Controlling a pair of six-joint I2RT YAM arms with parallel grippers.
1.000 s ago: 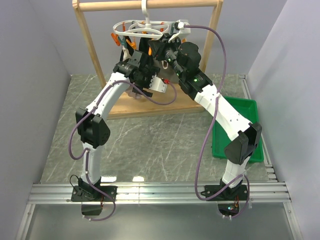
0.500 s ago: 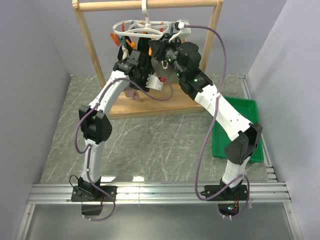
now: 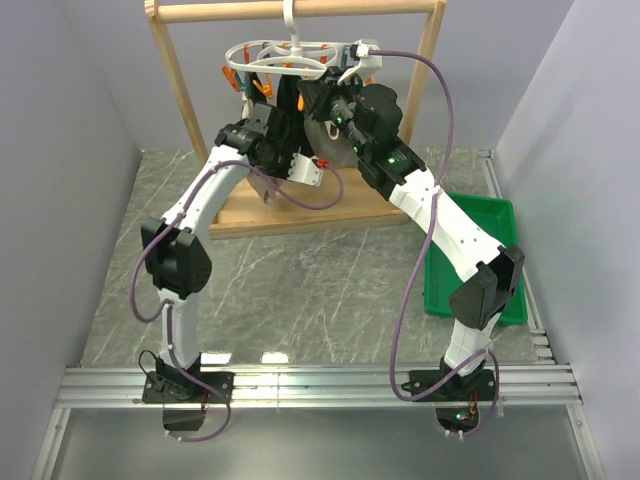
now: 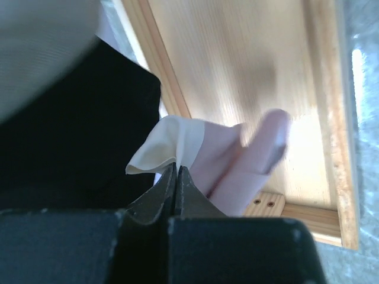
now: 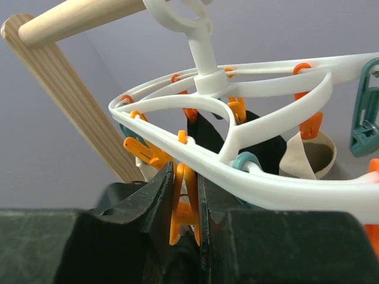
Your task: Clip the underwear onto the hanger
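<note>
Snapping shut just now, your left gripper [image 4: 177, 171] holds the pink-beige fabric underwear [image 4: 237, 160]; your right gripper [image 5: 185, 177] squeezes an orange plastic peg [image 5: 180, 219] on the white oval hanger [image 5: 266, 183], ready for clipping.

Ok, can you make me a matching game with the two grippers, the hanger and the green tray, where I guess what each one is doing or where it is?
Things:
1. left gripper
2. right gripper
3. hanger
4. green tray

What or where:
A. hanging from the wooden bar
B. squeezing an orange peg
C. lying on the table, on the right side
D. shut on the edge of the pink underwear

Right pairs: 1-D, 2-B, 3-A, 4-C.
</note>
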